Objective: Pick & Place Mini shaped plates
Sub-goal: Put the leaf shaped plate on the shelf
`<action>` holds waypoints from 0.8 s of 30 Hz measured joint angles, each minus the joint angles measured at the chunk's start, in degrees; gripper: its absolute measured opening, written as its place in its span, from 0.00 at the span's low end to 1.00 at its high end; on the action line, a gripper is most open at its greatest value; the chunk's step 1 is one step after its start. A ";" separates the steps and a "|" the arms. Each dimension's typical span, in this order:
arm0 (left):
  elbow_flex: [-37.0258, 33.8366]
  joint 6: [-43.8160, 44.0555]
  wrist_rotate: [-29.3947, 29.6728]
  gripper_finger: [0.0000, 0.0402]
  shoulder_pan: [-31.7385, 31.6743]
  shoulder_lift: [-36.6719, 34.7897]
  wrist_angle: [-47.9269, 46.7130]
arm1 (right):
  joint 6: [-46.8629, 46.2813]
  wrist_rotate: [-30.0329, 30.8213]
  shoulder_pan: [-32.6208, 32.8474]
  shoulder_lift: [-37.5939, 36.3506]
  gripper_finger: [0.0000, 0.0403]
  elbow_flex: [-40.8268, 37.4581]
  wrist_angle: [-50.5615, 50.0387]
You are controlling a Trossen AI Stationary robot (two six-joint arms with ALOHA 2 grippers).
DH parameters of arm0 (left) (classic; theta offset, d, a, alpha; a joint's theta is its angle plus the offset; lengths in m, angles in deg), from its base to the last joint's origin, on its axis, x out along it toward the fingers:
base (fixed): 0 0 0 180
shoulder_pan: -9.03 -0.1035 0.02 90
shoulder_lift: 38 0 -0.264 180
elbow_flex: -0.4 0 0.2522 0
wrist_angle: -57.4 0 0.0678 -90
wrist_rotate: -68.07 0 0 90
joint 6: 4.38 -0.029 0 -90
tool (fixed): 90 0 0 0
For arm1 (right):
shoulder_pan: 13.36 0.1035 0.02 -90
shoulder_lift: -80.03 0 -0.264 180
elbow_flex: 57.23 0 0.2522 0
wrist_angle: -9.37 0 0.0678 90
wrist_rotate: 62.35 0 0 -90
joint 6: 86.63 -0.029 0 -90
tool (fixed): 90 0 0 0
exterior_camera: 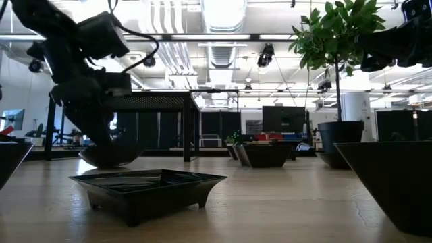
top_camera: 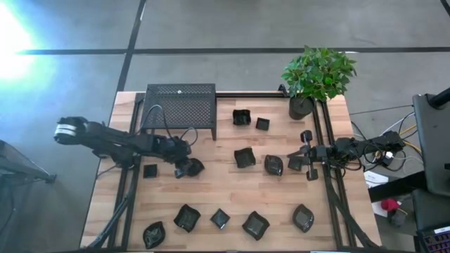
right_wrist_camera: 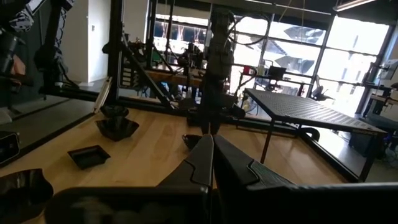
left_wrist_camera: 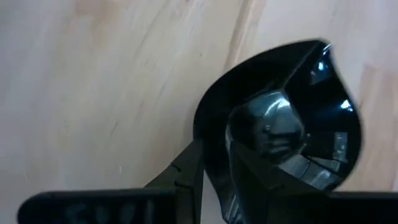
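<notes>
The mini shaped plates are small glossy black dishes scattered over the wooden table. My left gripper (top_camera: 184, 167) (left_wrist_camera: 217, 149) is left of the table's middle, part open around the rim of a leaf-shaped plate (top_camera: 195, 166) (left_wrist_camera: 292, 106) (exterior_camera: 111, 156). My right gripper (top_camera: 297, 160) (right_wrist_camera: 212, 142) waits at the right side, raised off the table with its fingers shut on nothing. It stands over or beside another plate (top_camera: 294, 165), which lies next to a leaf-shaped one (top_camera: 273, 165). A square plate (top_camera: 150, 171) lies just left of my left gripper. My left gripper straddles the leaf plate's rim (left_wrist_camera: 208, 124), not yet pinching it, on its rounded side, one finger (left_wrist_camera: 267, 134) inside the bowl and the other finger (left_wrist_camera: 186, 174) outside. The fingers come down from above, slanting from the table's left. The plate sits about level, its underside at or just above the table.
A black perforated metal stand (top_camera: 180, 105) occupies the far left part of the table and a potted plant (top_camera: 316, 76) the far right corner. Several plates line the near edge (top_camera: 220, 218). Two sit at the far middle (top_camera: 241, 117) and one at centre (top_camera: 244, 157).
</notes>
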 joint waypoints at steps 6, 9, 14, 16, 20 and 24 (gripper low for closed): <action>0.83 0.29 -0.01 0.18 0.00 0.36 -0.20 | 0.01 -0.02 0.00 0.00 0.02 0.00 0.00; 2.33 0.27 -0.02 0.18 0.00 -0.10 -0.40 | 0.01 -0.01 0.00 0.00 0.02 0.00 0.01; 4.83 -0.40 0.00 0.18 -0.04 -0.41 -2.90 | 0.00 -0.01 0.01 0.00 0.02 0.00 -0.01; 5.14 -1.98 0.20 0.18 -0.04 -0.46 -3.59 | 0.00 0.00 0.00 0.00 0.02 0.00 -0.01; 4.77 -4.37 0.96 0.18 -0.04 -0.38 -3.95 | 0.02 -0.02 0.00 -0.04 0.02 0.00 -0.90; 4.57 -4.54 1.90 0.18 -0.04 0.96 -3.96 | 0.00 0.00 0.00 -0.04 0.02 0.00 -2.02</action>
